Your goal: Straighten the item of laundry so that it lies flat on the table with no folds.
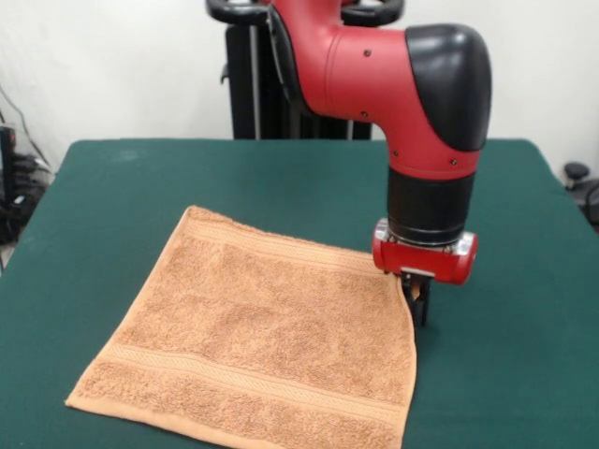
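Note:
The orange-tan terry towel (262,346) lies spread out almost flat on the dark green table (112,187), slightly askew, with woven band stripes near its far and near edges. Its near edge runs off the picture's bottom. No white tag shows. My gripper (418,307) comes straight down at the towel's far right corner, its tips at table level. The fingers stand close together, with a bit of the towel's corner between them. The red wrist and arm (426,140) stand above that corner.
The robot's black pedestal (253,84) stands behind the table's far edge. Bare green table lies to the right of the gripper and beyond the towel. Dark cables and gear show at the left edge (14,178) and right edge (580,182).

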